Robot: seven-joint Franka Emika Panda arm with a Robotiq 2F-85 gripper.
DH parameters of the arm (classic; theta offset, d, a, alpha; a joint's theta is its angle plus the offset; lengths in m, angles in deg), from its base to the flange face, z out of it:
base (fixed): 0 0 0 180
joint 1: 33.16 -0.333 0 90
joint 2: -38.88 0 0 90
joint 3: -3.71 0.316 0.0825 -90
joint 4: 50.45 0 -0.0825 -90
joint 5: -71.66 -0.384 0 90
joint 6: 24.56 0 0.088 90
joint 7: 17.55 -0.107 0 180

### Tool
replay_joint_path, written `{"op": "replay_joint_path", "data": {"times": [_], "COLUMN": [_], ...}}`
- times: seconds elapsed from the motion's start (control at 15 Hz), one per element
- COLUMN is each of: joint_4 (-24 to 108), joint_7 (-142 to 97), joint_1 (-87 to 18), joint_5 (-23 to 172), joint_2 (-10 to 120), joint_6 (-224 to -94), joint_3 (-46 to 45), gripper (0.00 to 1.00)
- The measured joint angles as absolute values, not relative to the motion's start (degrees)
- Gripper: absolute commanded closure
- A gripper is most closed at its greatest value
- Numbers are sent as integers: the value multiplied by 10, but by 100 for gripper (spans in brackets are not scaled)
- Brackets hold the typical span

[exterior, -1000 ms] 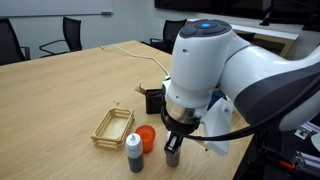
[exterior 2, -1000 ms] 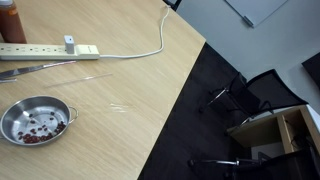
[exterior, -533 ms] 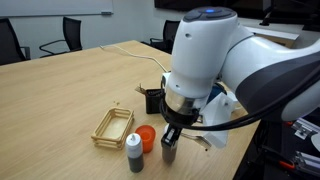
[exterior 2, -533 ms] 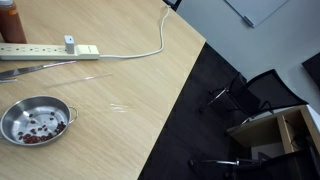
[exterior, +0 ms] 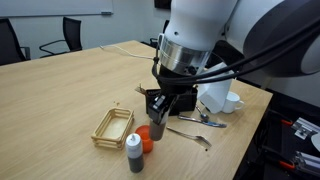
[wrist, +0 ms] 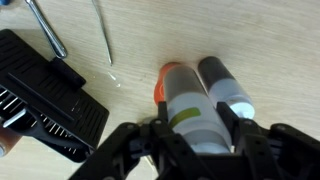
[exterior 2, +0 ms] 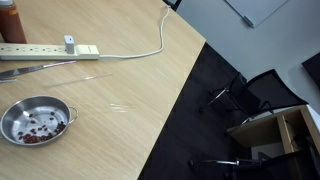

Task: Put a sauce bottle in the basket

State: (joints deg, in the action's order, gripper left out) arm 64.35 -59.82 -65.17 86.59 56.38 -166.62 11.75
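My gripper [exterior: 160, 120] is shut on the sauce bottle [exterior: 158, 129], reddish-brown below, and holds it upright well above the table. In the wrist view the bottle [wrist: 190, 108] sits between the two fingers of the gripper [wrist: 195, 122], pale with a green stripe. The tan slatted basket [exterior: 113, 125] lies on the table a little to the left of the gripper and looks empty. The basket is out of the wrist view. The other exterior view shows neither the held bottle, basket nor gripper.
A dark-bodied, white-capped bottle [exterior: 134, 152] [wrist: 226, 86] and an orange round thing [exterior: 146, 137] [wrist: 163, 82] stand below the gripper. A black box [exterior: 153, 100] [wrist: 48, 95], metal utensils [exterior: 190, 131] and white items [exterior: 216, 97] lie behind and right. Elsewhere: a power strip [exterior 2: 50, 49] and steel bowl [exterior 2: 34, 120].
The gripper has risen from the table with the sauce bottle in it and shifted left, closer to the basket. The dark bottle and the orange thing have stayed put.
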Motion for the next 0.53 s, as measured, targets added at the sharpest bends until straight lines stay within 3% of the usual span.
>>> {"op": "replay_joint_path", "data": {"times": [0.53], "joint_4": [519], "joint_7": [-571], "joint_1": [-622], "joint_5": [863], "joint_2": [616], "joint_6": [-1612], "joint_3": [118], "gripper": [73]}}
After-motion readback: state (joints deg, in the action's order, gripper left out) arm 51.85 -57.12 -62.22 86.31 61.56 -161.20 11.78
